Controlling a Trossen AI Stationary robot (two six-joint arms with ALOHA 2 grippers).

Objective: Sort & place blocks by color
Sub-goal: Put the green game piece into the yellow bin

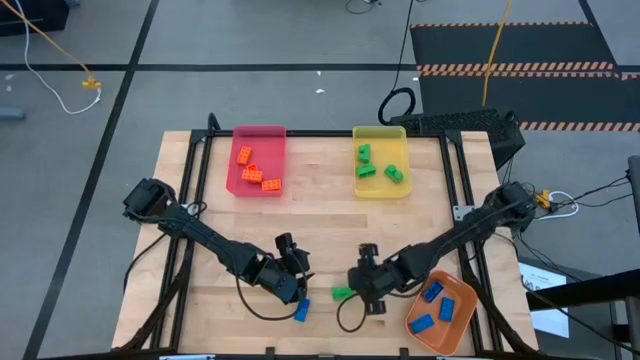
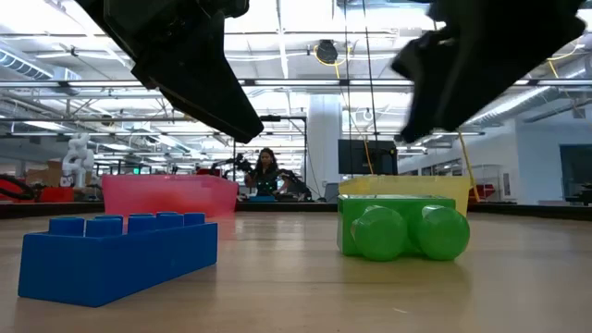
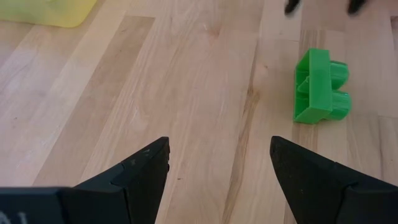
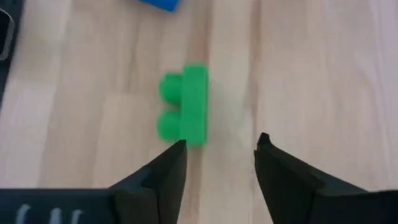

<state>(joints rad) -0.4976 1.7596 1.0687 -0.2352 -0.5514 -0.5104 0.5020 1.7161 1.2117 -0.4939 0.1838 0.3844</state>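
A green block lies on its side on the wooden table, studs toward the near edge. My right gripper hangs open above it, a little to its right, with nothing between its fingers. A blue block rests flat on the table, studs up, near the front edge. My left gripper stands open above the table just behind the blue block; its wrist view shows the green block farther off. Both grippers are clear of the table.
At the far edge stand a pink tray with orange blocks and a yellow tray with green blocks. An orange tray with blue blocks sits at the near right corner. Bare wood lies between the trays and the arms.
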